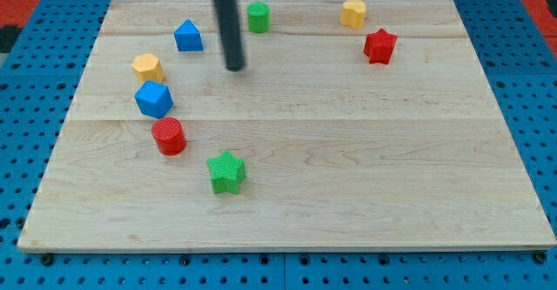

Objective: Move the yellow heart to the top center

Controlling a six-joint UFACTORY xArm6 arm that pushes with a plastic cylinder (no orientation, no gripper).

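The yellow heart (352, 13) lies near the view's top edge, right of centre. My tip (235, 67) rests on the board in the upper left-centre, far to the left of the heart and not touching any block. The rod rises from the tip to the view's top. The green cylinder (258, 16) sits just up and right of the tip, and the blue house-shaped block (188, 36) sits up and left of it.
A red star (379, 46) lies just below and right of the heart. A yellow pentagon-like block (148, 66), a blue cube (154, 98) and a red cylinder (169, 137) stand at the left. A green star (227, 171) is below centre-left. All sit on the wooden board (348, 151).
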